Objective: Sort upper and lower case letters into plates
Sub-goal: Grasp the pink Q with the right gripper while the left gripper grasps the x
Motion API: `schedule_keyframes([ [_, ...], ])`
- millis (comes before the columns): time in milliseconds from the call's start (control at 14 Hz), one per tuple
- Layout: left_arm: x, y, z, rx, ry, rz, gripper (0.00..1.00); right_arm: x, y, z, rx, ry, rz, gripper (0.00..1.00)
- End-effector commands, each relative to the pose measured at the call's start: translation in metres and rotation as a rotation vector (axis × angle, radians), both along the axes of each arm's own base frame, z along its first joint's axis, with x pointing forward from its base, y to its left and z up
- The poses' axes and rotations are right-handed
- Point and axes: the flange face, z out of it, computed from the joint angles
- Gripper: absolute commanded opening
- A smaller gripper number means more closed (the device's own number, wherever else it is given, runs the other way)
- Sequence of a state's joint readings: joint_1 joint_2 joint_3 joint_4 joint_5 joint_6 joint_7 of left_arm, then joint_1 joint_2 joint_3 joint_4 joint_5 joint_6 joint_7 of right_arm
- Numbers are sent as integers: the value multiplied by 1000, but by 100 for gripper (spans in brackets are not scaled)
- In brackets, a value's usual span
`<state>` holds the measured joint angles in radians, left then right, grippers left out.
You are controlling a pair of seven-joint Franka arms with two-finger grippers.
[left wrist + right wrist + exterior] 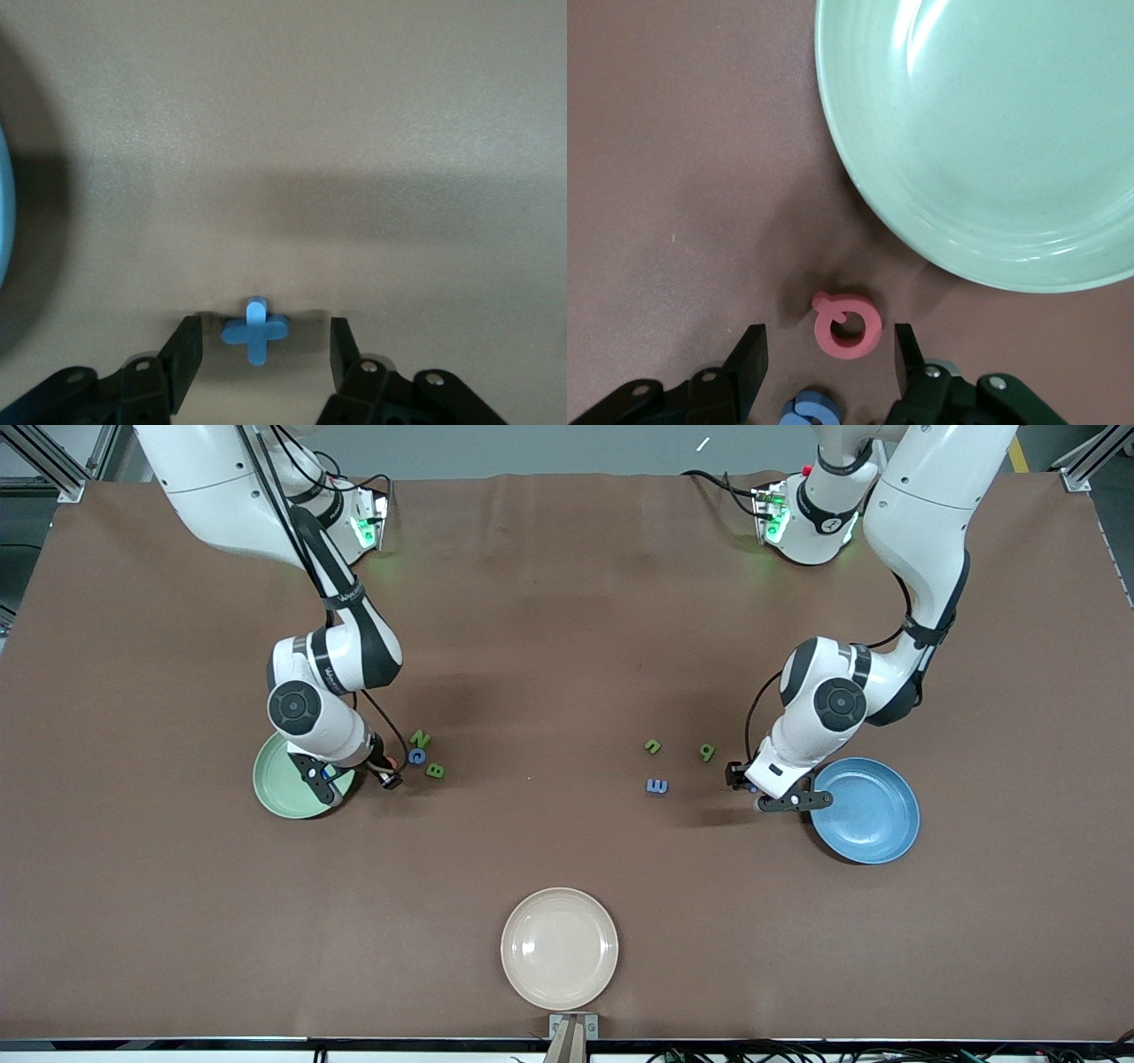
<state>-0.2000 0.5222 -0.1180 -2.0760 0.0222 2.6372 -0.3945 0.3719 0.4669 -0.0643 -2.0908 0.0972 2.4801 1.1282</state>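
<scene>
Straddling a blue cross-shaped letter (255, 329) beside the blue plate (873, 815), left gripper (264, 350) spread, right gripper (830, 354) spread astride a red letter (848, 325) beside the green plate (992, 133).

Take the bench (549, 646) as a clock face, with twelve at the arms' bases. One plate (282, 790) lies at nine, toward the right arm's end, and a second plate (873, 815) lies at three, toward the left arm's end. A third plate (559, 948) lies at six, nearest the front camera.

At the nine o'clock plate's three lie the letters N (420, 738), G (416, 755) and B (435, 771), close together. A ring-shaped letter (847, 324) lies just off that plate's rim, between the right gripper's (830, 350) parted fingers.

At the three o'clock plate's nine, a cross-shaped letter (255, 329) lies on the bench between the left gripper's (266, 341) parted fingers, touching neither. Three more letters (656, 786) lie scattered toward the centre.
</scene>
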Motion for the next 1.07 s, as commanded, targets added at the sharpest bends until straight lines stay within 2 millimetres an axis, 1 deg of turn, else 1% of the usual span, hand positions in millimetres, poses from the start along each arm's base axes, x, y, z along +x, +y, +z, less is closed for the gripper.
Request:
schedule_keyframes([
  [0,-1,-2,-2,9,-15,-1,64,-2,1,-9,-4,-15,-7,63],
  [215,0,-2,-3,11,-16,-5,57,-2,1,-12,-5,-15,-9,62],
  [358,0,-2,-3,11,-16,-5,49,-2,1,-13,-5,-15,-8,59],
  [429,0,-2,-3,11,-16,-5,44,-3,1,-14,-6,-13,-7,56],
  [501,0,-2,-3,11,-16,-5,39,-2,1,-14,-6,-14,-8,48],
  [573,0,-2,-3,11,-16,-5,35,-2,1,-14,-6,-14,-8,41],
  [716,0,-2,-3,11,-16,-5,30,-3,1,-14,-6,-14,-6,13],
  [787,0,-2,-3,11,-16,-5,26,-3,1,-14,-6,-13,-7,3],
  [930,1,-1,2,10,-20,7,19,-1,3,-11,-6,-6,-7,0],
  [1002,3,2,7,11,-24,11,19,2,4,-3,0,-18,-15,0],
])
